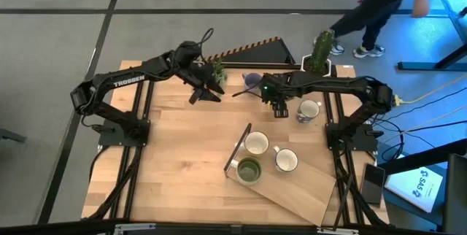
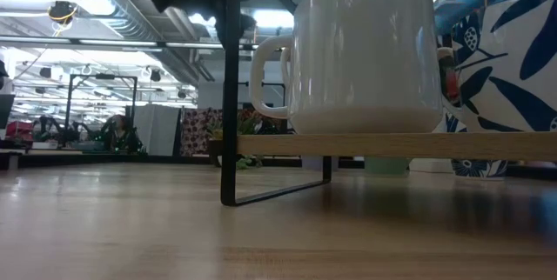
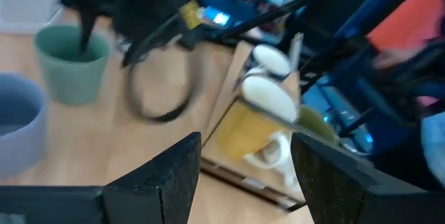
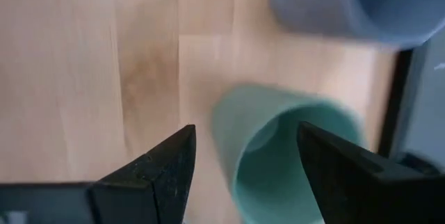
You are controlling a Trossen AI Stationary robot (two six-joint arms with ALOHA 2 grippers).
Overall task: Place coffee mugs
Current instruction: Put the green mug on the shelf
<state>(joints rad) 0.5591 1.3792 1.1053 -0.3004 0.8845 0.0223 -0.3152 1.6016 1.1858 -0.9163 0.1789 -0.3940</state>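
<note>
While the right gripper [image 4: 243, 161] hangs spread wide over the teal mug [image 4: 292, 158] beside the lavender mug [image 4: 348, 5], left gripper [image 3: 243, 175] waits open by the plant [image 1: 217, 71]; three mugs on shelf [image 1: 306, 191].

Overhead and table-level views, both on the wooden shelf [image 1: 292, 187].

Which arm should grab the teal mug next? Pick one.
Right. Its open claw hangs just over the teal mug, fingers either side of the rim. The left claw is open too but farther off, near the leafy plant.
</note>
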